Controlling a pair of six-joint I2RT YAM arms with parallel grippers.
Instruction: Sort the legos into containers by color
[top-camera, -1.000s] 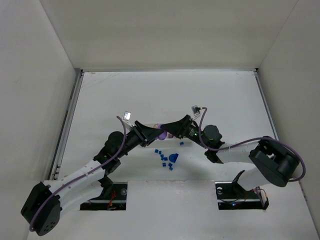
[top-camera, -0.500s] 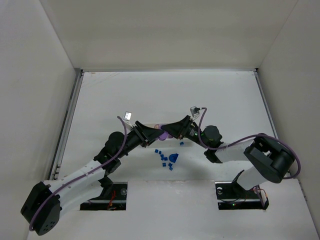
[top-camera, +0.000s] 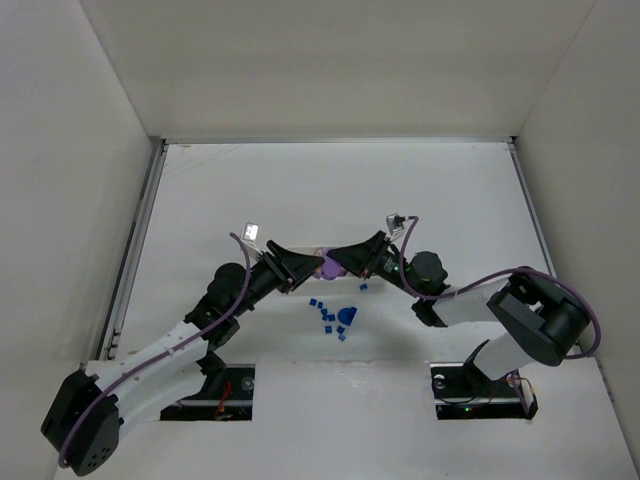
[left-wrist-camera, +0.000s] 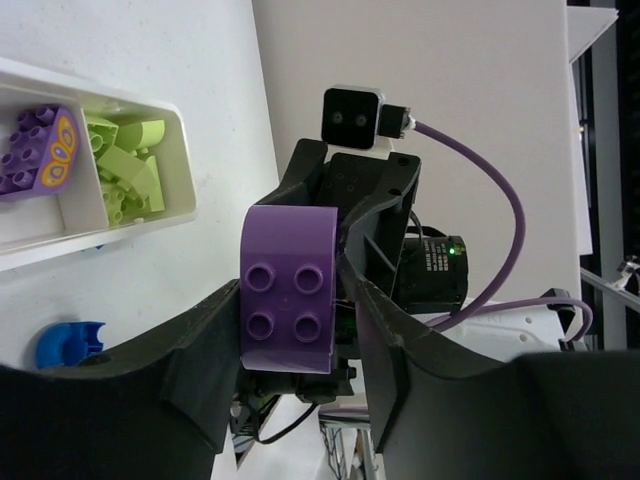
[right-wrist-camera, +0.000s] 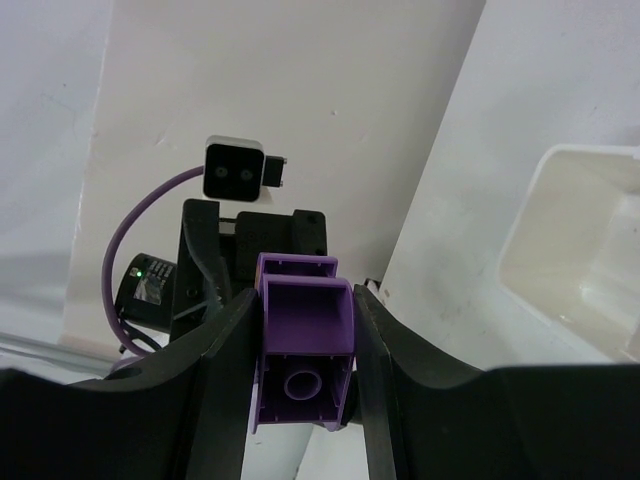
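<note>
A purple lego brick (top-camera: 326, 266) hangs above the table where my two grippers meet. My right gripper (right-wrist-camera: 305, 310) is shut on it, both fingers pressed to the sides of the brick (right-wrist-camera: 303, 335). My left gripper (left-wrist-camera: 292, 300) stands around the same brick (left-wrist-camera: 290, 290), which rests against one finger with a narrow gap at the other. The white tray (left-wrist-camera: 180, 140) holds a purple-and-orange piece (left-wrist-camera: 40, 150) in one compartment and yellow-green pieces (left-wrist-camera: 125, 165) in the end one. Another compartment (right-wrist-camera: 590, 250) looks bare. Small blue legos (top-camera: 325, 312) and a rounded blue piece (top-camera: 347, 316) lie on the table.
The rounded blue piece (left-wrist-camera: 68, 343) lies just in front of the tray. Both arms (top-camera: 170, 345) reach from the near edge toward the table's middle, hiding most of the tray from above. White walls (top-camera: 80, 150) close in the table on three sides.
My right gripper has closed onto the purple brick, and my left gripper's jaws have widened around it. Both arms have barely shifted.
</note>
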